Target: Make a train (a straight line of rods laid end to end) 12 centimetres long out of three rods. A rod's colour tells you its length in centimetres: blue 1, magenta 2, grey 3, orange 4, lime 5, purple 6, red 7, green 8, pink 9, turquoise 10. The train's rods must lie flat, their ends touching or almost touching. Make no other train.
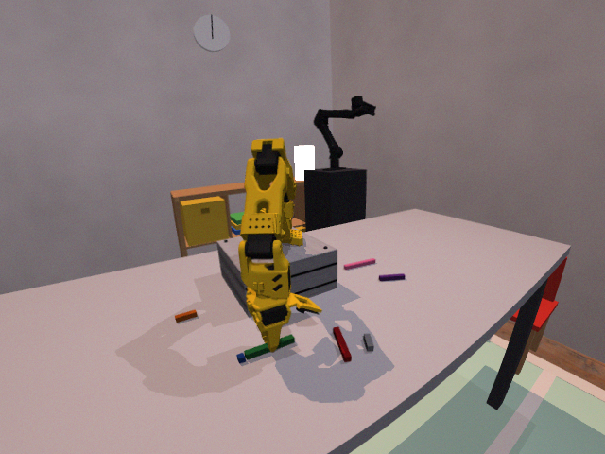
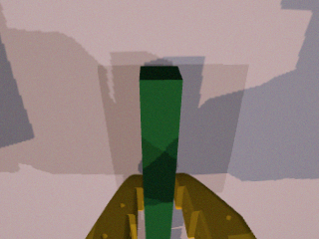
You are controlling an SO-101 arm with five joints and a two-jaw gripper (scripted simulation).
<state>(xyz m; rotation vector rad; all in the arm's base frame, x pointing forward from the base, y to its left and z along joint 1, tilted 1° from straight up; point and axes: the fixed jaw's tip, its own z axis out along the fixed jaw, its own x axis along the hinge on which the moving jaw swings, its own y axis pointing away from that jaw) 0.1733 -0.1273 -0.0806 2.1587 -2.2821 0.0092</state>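
Note:
My yellow gripper (image 1: pixel 272 341) points straight down at the table in front of the arm's base and is shut on the green rod (image 1: pixel 267 347), which lies flat at the table. In the wrist view the green rod (image 2: pixel 160 149) runs away from between my fingers. A small blue rod (image 1: pixel 240 357) sits at the green rod's left end, touching or almost touching it. A red rod (image 1: pixel 341 343) and a short grey rod (image 1: pixel 368 341) lie to the right. An orange rod (image 1: pixel 185 315) lies to the left. A pink rod (image 1: pixel 359 263) and a purple rod (image 1: pixel 391 276) lie farther back right.
The arm's grey base block (image 1: pixel 278 273) stands right behind the gripper. The table's edge runs along the right. A wooden shelf (image 1: pixel 205 219) and a black pedestal with a black arm (image 1: pixel 335 195) stand behind the table.

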